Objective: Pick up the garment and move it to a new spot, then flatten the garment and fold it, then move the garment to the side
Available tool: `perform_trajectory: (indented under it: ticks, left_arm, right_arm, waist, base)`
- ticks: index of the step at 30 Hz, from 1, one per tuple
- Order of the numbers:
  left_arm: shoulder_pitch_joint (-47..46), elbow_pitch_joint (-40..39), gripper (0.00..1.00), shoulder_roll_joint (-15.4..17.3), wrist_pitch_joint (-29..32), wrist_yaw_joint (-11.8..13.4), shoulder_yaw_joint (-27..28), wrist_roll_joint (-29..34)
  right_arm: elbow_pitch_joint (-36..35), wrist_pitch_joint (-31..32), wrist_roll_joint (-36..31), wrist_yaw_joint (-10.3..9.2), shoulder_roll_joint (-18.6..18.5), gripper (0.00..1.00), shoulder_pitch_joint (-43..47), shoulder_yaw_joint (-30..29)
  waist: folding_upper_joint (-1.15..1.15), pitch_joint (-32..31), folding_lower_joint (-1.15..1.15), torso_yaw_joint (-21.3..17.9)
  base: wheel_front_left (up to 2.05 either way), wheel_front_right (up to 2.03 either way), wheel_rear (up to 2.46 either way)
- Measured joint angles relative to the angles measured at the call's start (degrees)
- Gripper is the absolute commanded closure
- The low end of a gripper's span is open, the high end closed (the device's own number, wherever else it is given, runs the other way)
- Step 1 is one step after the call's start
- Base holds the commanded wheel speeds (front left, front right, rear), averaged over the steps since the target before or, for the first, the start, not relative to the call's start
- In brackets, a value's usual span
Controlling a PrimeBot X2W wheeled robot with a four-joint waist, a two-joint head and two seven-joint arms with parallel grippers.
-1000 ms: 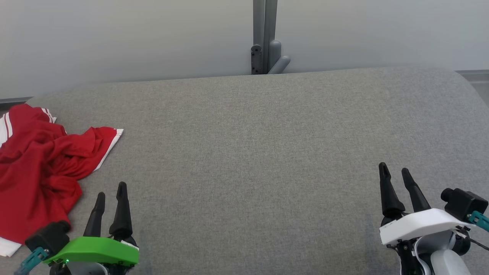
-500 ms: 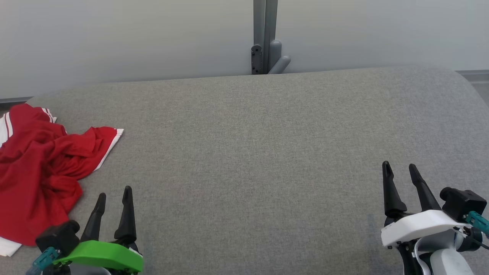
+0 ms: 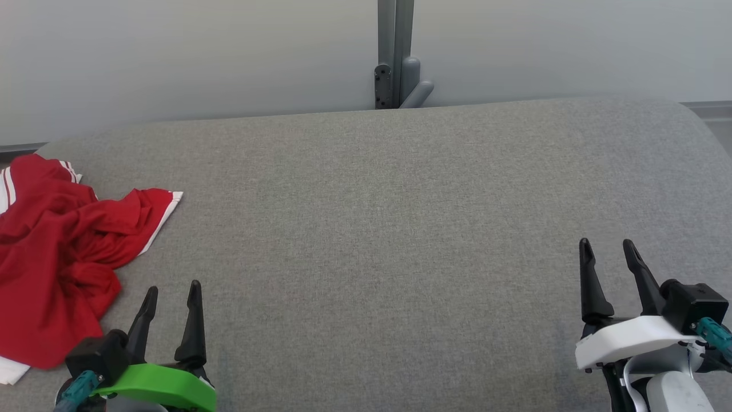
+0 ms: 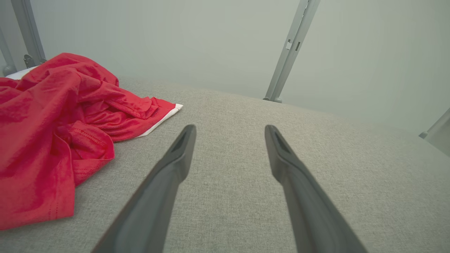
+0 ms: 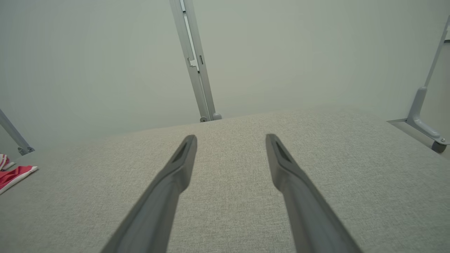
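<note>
A crumpled red garment (image 3: 54, 257) with white stripes and trim lies heaped at the left edge of the grey padded surface (image 3: 377, 229); it also shows at the left of the left wrist view as a red garment (image 4: 52, 126). My left gripper (image 3: 171, 292) stands open just right of the heap, not touching it, with nothing between its fingers (image 4: 175, 165). Far to the right my right gripper (image 3: 607, 249) is open and empty over bare fabric; in its wrist view a corner of the garment (image 5: 14, 174) shows at the far left.
A grey metal post (image 3: 394, 54) with a bracket rises behind the surface's far edge against a pale wall. Another bracket (image 5: 423, 121) stands at the right rim. The surface's corners are rounded at the far left and right.
Both grippers have stayed fully open. The left gripper has drawn back and a little to the right; the right gripper has shifted slightly right. The head camera has tilted slightly.
</note>
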Motion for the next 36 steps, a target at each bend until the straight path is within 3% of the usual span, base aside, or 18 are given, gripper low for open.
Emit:
perform_trajectory:
  ticks: [36]
  left_arm:
    - [0.7, 0.15, 0.0, 0.85, -4.0, -0.09, -0.41, 12.91]
  right_arm:
    - [1.15, -4.01, -12.13, 0.01, -0.16, 0.0, 0.87, -0.59]
  waist:
    - [0.0, 0.23, 0.0, -0.05]
  base:
    - [0.0, 0.0, 0.0]
